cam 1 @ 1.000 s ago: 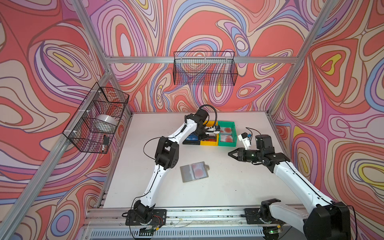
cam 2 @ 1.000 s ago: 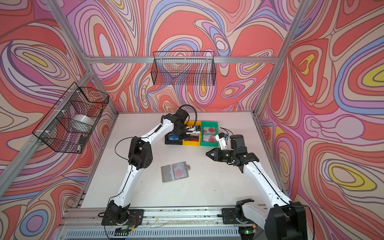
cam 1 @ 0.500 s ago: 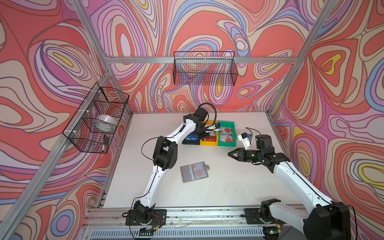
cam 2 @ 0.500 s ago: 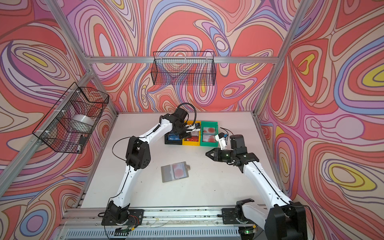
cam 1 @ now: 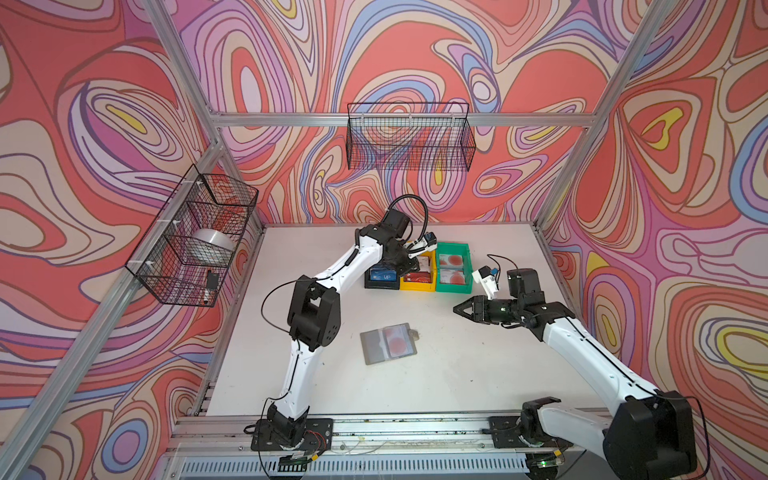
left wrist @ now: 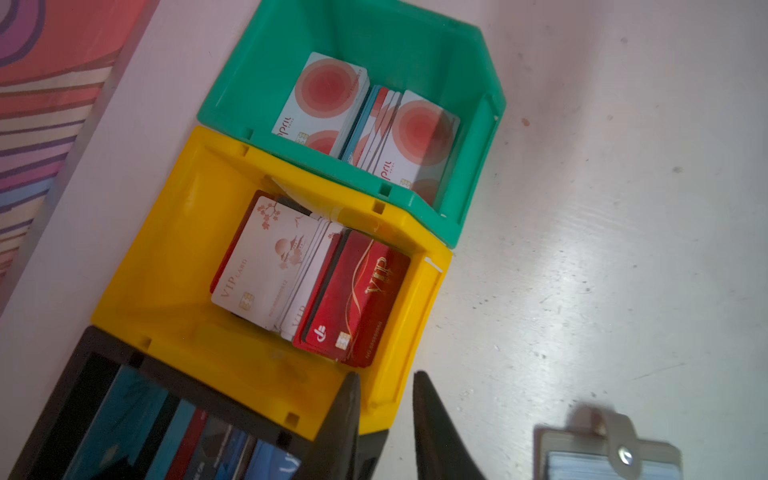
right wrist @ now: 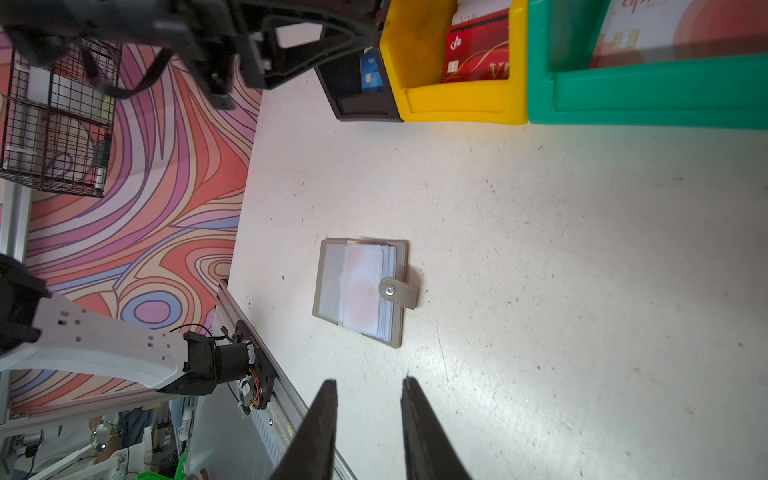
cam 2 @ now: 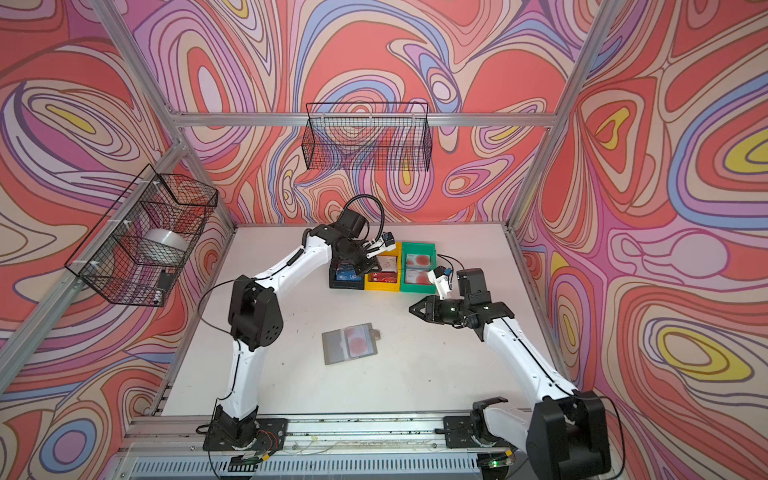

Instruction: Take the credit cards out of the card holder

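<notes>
Left end effector (left wrist: pixel 386 376) hangs released and empty over the yellow bin's (left wrist: pixel 166 291) corner. The card holder (right wrist: pixel 332 282) lies open on the counter (right wrist: pixel 540 249), apart from the bins, and the right end effector (right wrist: pixel 370 381), parted and empty, points at it; I'd pin the grey cover and slide its red-circle card (right wrist: pixel 363 293) out along the pocket. The black bin (left wrist: pixel 104 336) holds blue cards (left wrist: pixel 124 415), the yellow one pale VIP cards (left wrist: pixel 266 266) and a dark red VIP card (left wrist: pixel 357 299), the green bin (left wrist: pixel 374 37) red-circle cards (left wrist: pixel 328 99).
</notes>
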`<action>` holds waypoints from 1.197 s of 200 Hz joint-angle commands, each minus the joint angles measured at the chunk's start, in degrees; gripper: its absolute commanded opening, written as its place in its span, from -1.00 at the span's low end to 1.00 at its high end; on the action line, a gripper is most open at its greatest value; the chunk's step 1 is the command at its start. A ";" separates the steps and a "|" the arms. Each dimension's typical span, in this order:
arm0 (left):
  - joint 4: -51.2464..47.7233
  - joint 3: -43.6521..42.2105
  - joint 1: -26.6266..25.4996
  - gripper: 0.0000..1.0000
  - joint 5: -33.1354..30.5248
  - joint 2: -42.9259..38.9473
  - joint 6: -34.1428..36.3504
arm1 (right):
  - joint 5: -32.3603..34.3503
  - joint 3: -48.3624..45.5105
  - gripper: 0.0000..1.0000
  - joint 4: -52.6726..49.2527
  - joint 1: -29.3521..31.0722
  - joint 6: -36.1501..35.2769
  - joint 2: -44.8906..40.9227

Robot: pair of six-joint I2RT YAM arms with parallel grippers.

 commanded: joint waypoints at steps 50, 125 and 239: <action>23.71 -48.55 0.07 -0.60 4.40 -30.95 -39.67 | -3.02 3.14 -0.55 6.32 10.86 0.96 10.11; 27.27 -71.06 -0.03 -0.62 -2.04 -44.23 -54.92 | 1.18 6.40 -0.66 16.27 21.59 6.30 23.53; 25.86 -77.35 4.96 -0.60 -5.92 -39.98 -59.02 | 7.01 12.40 -0.74 14.07 23.92 5.80 37.53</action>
